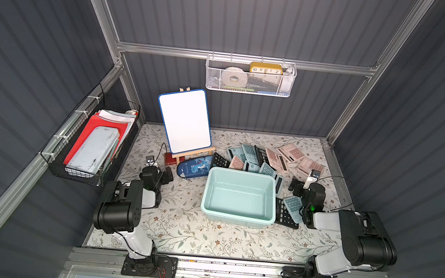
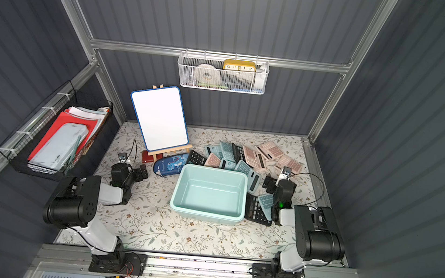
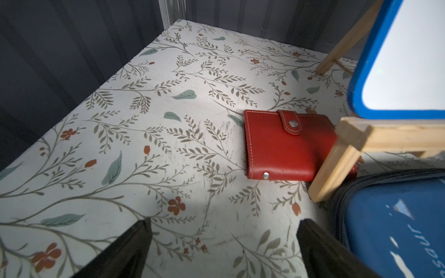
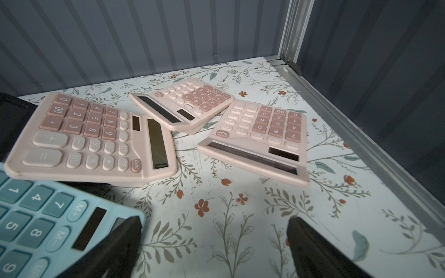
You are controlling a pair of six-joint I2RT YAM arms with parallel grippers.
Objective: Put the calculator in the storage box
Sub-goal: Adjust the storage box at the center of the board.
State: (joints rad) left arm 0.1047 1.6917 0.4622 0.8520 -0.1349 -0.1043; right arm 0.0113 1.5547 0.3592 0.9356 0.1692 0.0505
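The storage box (image 1: 241,172), a pale mint tub, stands empty mid-table in both top views (image 2: 214,168). Several calculators in pink, teal and black lie heaped behind it (image 1: 270,157). A black one (image 1: 285,214) and a teal one (image 1: 293,206) lie at its right side. My right gripper (image 1: 295,187) hovers open to the right of the box. In the right wrist view it (image 4: 214,219) is over bare table, beside a teal calculator (image 4: 48,221) and near three pink ones (image 4: 262,134). My left gripper (image 1: 166,175) is open and empty left of the box (image 3: 222,221).
A whiteboard on a wooden easel (image 1: 185,121) stands at the back left. A red wallet (image 3: 286,146) and a blue pencil case (image 1: 196,166) lie at its foot. A black wire basket (image 1: 91,142) hangs on the left wall, a white mesh basket (image 1: 250,77) on the back wall.
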